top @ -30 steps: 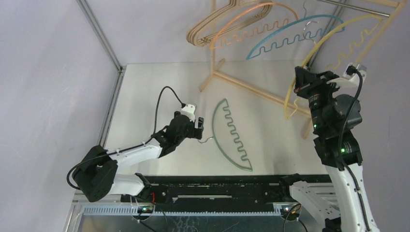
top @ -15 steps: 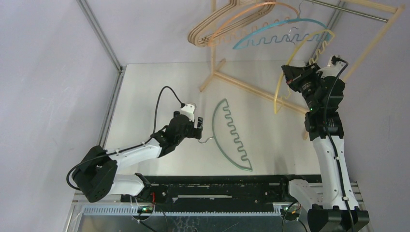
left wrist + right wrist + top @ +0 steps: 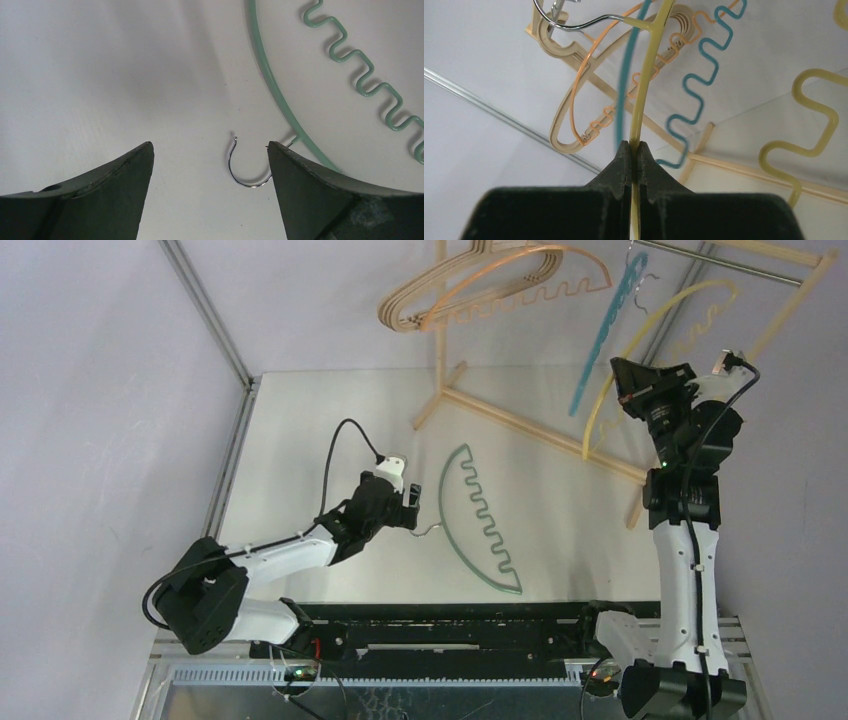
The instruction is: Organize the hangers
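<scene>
Right wrist view: right claw [image 3: 634, 145] clamped the yellow hanger [image 3: 647, 75], likely to hook it on the rod [image 3: 720, 261]; left claw [image 3: 210, 146] gaped empty over the green hanger [image 3: 268, 91] at the bench [image 3: 300, 440] centre.

Pale lavender walls [image 3: 90, 390] (plain); glossy white table [image 3: 300, 420], perhaps metal.

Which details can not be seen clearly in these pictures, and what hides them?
Top view: the wooden hangers overlap, count unclear; the top edge cuts their hooks.
Right wrist view: the top edge cuts the hook of the yellow hanger; its support is unseen.
Left wrist view: a finger covers part of the hook of the teal hanger.
</scene>
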### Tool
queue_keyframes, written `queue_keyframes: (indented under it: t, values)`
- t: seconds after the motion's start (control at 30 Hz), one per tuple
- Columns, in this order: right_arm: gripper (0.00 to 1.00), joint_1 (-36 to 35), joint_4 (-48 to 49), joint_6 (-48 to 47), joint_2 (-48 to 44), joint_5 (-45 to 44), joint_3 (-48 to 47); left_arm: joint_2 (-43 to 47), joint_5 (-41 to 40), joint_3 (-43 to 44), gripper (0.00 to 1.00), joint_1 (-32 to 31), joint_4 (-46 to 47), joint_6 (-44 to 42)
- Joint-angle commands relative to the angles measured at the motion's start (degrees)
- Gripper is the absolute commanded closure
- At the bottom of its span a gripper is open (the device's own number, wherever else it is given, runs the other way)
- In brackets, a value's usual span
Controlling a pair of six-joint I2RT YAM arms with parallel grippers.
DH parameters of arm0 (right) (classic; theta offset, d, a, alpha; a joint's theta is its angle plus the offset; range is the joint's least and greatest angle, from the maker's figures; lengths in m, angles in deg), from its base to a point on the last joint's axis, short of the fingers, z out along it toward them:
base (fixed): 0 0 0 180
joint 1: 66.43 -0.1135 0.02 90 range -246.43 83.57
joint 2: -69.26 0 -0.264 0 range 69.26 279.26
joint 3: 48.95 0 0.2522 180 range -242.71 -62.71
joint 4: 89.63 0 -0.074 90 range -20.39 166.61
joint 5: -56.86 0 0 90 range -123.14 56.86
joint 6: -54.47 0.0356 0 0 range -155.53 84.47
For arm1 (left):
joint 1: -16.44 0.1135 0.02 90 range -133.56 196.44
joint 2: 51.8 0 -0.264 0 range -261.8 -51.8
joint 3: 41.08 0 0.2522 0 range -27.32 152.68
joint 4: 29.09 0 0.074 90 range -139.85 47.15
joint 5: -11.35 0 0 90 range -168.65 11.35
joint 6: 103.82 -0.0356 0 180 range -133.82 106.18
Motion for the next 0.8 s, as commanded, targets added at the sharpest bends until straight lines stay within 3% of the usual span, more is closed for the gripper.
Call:
queue_keyframes:
  t: [0.0,0.77]
  values:
    - [1.00,3.2,8.6,2.2,0.1,2.8,-2.4,-0.5,-0.8,1.8,0.11,0.4,1.0,-1.0]
    - [1.00,11.9,14.3,6.8,4.5,8.2,-4.9,-1.8,-0.7,1.9,0.11,0.9,1.3,-1.1]
